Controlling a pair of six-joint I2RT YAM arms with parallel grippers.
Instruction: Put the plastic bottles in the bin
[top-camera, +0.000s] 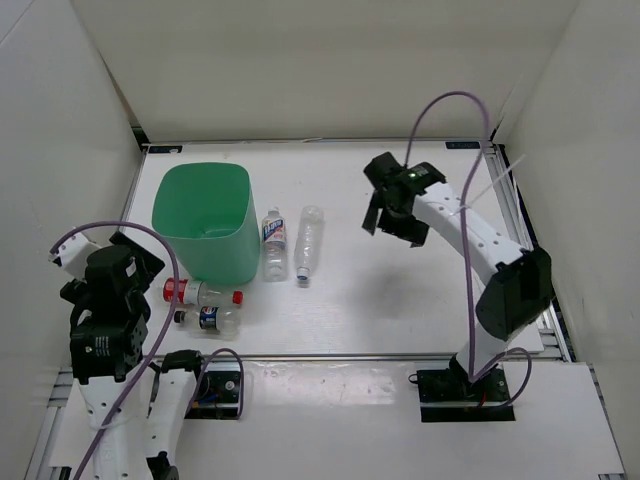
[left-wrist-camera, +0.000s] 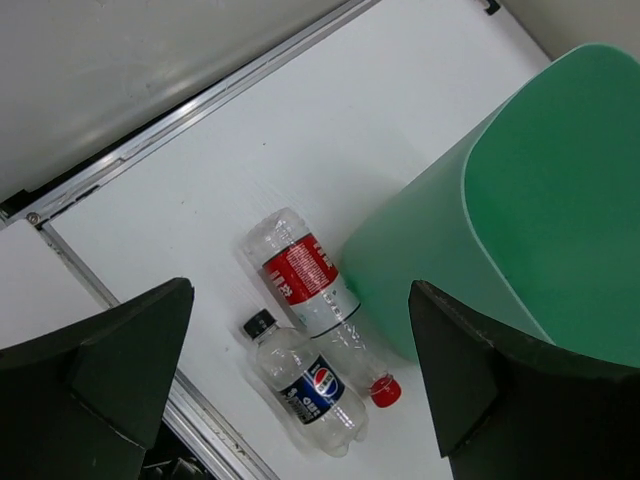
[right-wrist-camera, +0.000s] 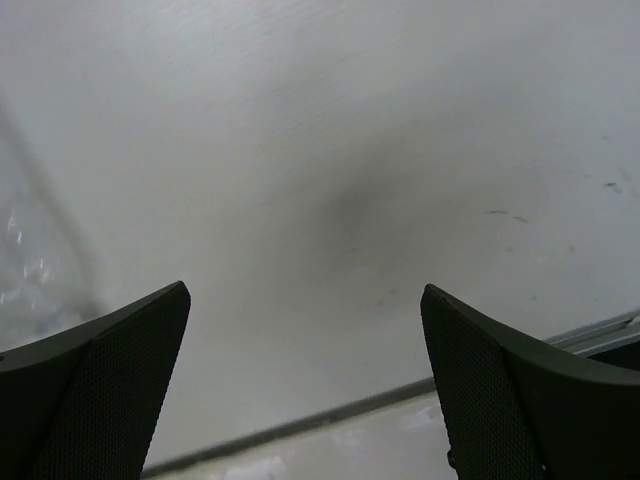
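Observation:
The mint-green bin (top-camera: 165, 190) stands at the back left; it also shows in the left wrist view (left-wrist-camera: 520, 230). A white-blue-label bottle (top-camera: 274, 243) and an unlabelled bottle (top-camera: 308, 243) lie right of it. A red-label, red-cap bottle (top-camera: 203, 293) and a dark-blue-label bottle (top-camera: 210, 318) lie just in front of the bin, side by side (left-wrist-camera: 303, 275) (left-wrist-camera: 310, 385). My left gripper (top-camera: 115, 252) (left-wrist-camera: 300, 292) is open and empty, held above and left of these two. My right gripper (top-camera: 393, 222) (right-wrist-camera: 305, 290) is open and empty, right of the unlabelled bottle.
White walls enclose the table on three sides. A metal rail (left-wrist-camera: 130, 150) runs along the table's left edge and another (right-wrist-camera: 300, 425) shows in the right wrist view. A clear blurred shape (right-wrist-camera: 25, 260) sits at that view's left edge.

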